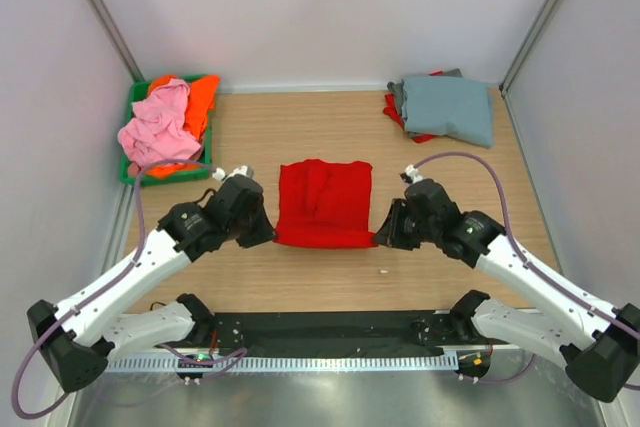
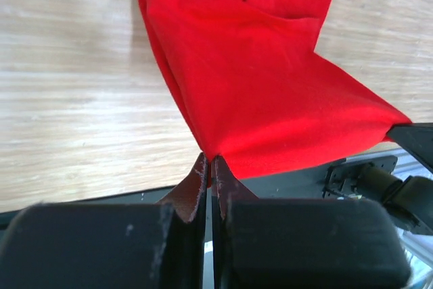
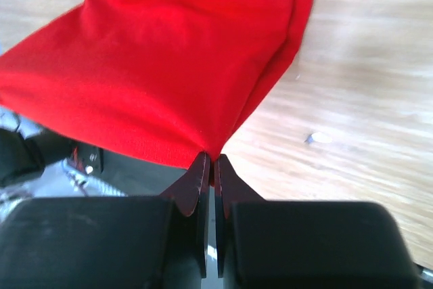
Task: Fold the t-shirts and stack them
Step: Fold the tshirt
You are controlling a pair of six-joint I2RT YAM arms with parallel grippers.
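Wht arms [image 1: 125, 282], blk joints [image 1: 195, 227], purple cables [image 1: 137, 202]

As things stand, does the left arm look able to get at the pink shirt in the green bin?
Probably not yet: the left gripper is shut on a near corner of the red t-shirt. Nothing lies between it and the pink shirt.

At least six t-shirts [image 1: 323, 203] [image 1: 158, 127] [image 1: 202, 102] [image 1: 452, 107] [image 1: 395, 112], one green bin [image 1: 136, 97], two end effectors [image 1: 272, 239] [image 1: 378, 238]
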